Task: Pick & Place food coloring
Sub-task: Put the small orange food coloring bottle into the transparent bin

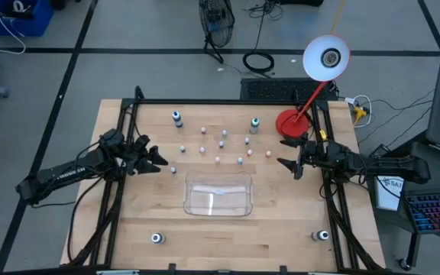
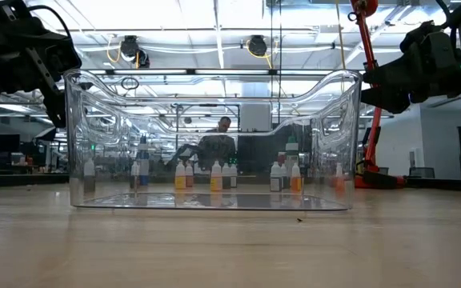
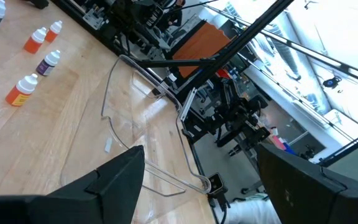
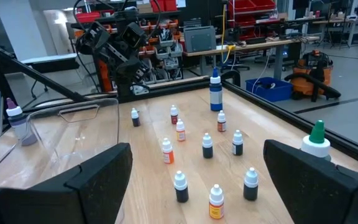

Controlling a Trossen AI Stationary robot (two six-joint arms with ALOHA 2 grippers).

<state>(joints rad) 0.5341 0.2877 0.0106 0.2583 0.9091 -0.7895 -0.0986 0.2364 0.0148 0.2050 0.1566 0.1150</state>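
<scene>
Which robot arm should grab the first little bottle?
Probably the left. Both pincers are open above the table with nothing in them, but the left pincer has a small bottle right beside its tips, next to the clear tray. The right pincer hangs farther from any bottle.

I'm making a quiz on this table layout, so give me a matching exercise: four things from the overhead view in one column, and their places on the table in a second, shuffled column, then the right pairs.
Things:
1. tray
2. red lamp base
3. left gripper
4. blue-capped bottle

Places:
A. far right corner of the table
B. centre of the table, nearer than the small bottles
C. far side, left of the small bottles
D. over the left part of the table, open and empty

Pairs: 1-B, 2-A, 3-D, 4-C
</scene>
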